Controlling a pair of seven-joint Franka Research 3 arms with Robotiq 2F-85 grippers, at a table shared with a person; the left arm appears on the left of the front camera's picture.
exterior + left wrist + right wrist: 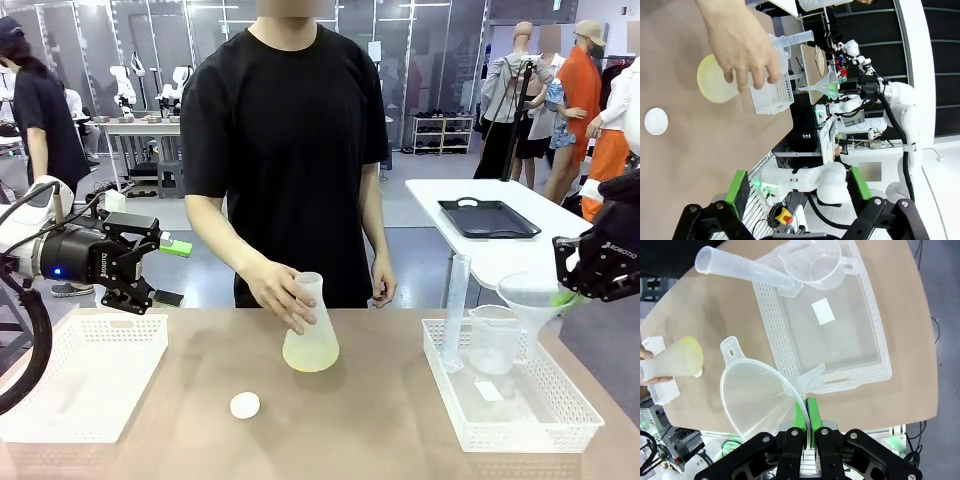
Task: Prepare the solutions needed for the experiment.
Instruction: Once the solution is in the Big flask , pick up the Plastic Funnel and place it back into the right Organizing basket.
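Observation:
A person's hand (275,290) holds the frosted conical flask (310,320) upright on the table's middle. A shallow layer of the pale yellow solution (311,356) lies in its base, and the flask (715,80) shows again in the left wrist view. My left gripper (160,272) hangs open above the left basket, well apart from the flask, with nothing between its green pads (737,187). At the right, my right gripper (565,295) is shut on the rim of a clear plastic funnel (528,298), held over the right basket. In the right wrist view the funnel (760,395) is pinched between the fingers (800,415).
A small white disc (244,405) lies in front of the flask. An empty white basket (85,375) sits at the left. The right basket (520,420) holds a graduated cylinder (455,310), a clear beaker (493,338) and a small white square. The person stands at the far edge.

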